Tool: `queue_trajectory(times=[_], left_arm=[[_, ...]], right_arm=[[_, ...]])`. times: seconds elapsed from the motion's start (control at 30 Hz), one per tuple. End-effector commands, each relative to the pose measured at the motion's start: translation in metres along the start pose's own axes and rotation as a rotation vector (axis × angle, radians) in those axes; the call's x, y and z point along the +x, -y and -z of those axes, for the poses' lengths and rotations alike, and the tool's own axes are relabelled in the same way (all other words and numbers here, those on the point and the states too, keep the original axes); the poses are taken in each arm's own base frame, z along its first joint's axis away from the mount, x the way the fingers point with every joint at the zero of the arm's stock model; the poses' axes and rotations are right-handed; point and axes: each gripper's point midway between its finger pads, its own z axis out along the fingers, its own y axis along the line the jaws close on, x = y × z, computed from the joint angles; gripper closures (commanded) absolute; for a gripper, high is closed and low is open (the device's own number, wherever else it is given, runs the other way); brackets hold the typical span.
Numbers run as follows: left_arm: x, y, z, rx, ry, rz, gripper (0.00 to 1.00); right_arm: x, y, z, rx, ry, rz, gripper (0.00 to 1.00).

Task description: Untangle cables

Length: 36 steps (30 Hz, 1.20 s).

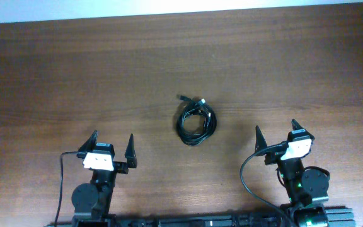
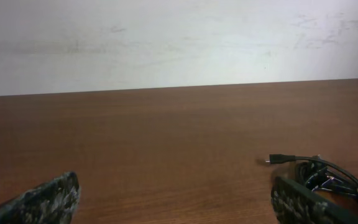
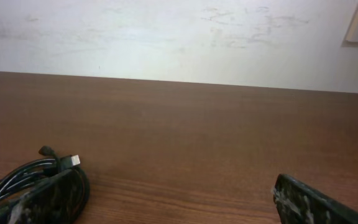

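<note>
Thin black cables coiled on a brown wooden table
Left gripper and right gripper gape empty; wrist views cut the coil off

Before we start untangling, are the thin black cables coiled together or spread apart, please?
Coiled together: the thin black cables lie in one tight looped bundle, none laid out separately.

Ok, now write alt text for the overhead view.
A small coil of thin black cables, plug ends at its top, lies in the middle of a brown wooden table. Nearer the bottom edge, the left fingers and right fingers stand spread open on either side, both clear of it.
</note>
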Motion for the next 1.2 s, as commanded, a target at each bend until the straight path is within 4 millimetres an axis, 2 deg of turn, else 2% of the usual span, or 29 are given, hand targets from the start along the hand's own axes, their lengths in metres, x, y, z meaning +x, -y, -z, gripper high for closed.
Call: queue_trajectory(times=[0.0,0.87,1.0,1.17], left_arm=[[0.002,0.0,0.0,0.002,-0.01,-0.014,0.01],[0.002,0.0,0.0,0.003,-0.007,-0.009,0.01],[-0.003,0.0,0.002,0.002,-0.015,-0.008,0.01],[-0.018,0.001,0.016,0.003,-0.117,0.004,0.01]], right_arm=[[0.003,0.0,0.0,0.0,-0.009,0.006,0.0],[0.003,0.0,0.0,0.0,-0.009,0.006,0.0],[0.003,0.0,0.0,0.0,-0.009,0.006,0.0],[0.003,0.0,0.0,0.0,-0.009,0.006,0.0]])
